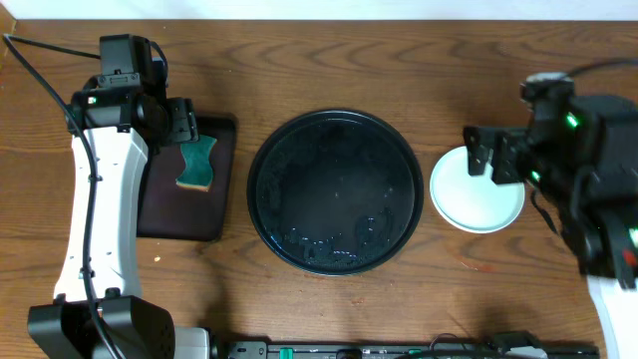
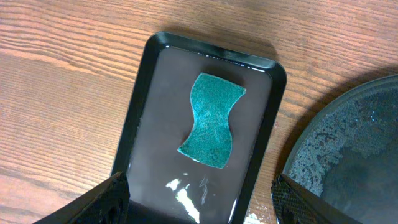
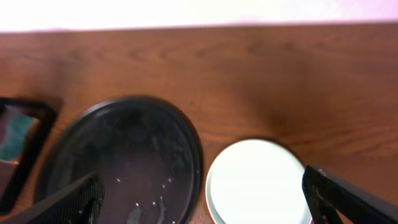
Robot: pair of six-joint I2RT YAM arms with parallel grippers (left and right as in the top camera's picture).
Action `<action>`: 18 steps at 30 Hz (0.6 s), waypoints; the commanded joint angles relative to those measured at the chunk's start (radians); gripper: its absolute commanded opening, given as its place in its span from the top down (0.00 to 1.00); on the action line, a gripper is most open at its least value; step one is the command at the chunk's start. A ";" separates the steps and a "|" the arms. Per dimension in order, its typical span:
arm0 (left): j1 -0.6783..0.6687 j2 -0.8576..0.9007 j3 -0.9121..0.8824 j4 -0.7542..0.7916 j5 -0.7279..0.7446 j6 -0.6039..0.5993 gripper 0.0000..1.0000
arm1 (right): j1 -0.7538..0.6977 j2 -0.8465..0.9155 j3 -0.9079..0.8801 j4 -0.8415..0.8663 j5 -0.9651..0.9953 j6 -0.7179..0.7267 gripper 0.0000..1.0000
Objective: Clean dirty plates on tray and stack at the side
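Task looks about done. Tray (image 1: 329, 179), centre of the overhead frame, holds no plates, only water drops on its black surface. Plates (image 1: 477, 199) sit on the table (image 1: 399, 60) just right of the tray, apart from its rim. The top one is pale and shows no red smears. From above they read as one disc, so I can't count how many are stacked. Probably nothing is left but pulling the arms back.

Left gripper (image 1: 182, 125) hovers at upper left over the small tray (image 2: 134, 118), fingers (image 2: 109, 199) wide apart and empty. The sponge (image 2: 211, 121) lies flat in that tray, untouched.

Right gripper (image 1: 480, 152) hangs over the plates' upper edge, fingers (image 3: 348, 199) spread and holding nothing.

No brands, labels or readable writing in any view.
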 commanded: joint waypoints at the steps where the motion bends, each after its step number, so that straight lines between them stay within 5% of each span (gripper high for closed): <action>1: 0.002 0.004 0.009 -0.002 -0.002 -0.012 0.26 | -0.006 -0.085 0.016 -0.004 0.002 -0.010 0.01; 14: 0.002 0.004 0.009 -0.002 -0.002 -0.012 0.26 | -0.005 -0.193 0.013 -0.010 0.081 -0.018 0.01; 18: 0.002 0.004 0.009 -0.002 -0.002 -0.012 0.26 | -0.027 -0.218 -0.066 0.128 0.174 -0.023 0.01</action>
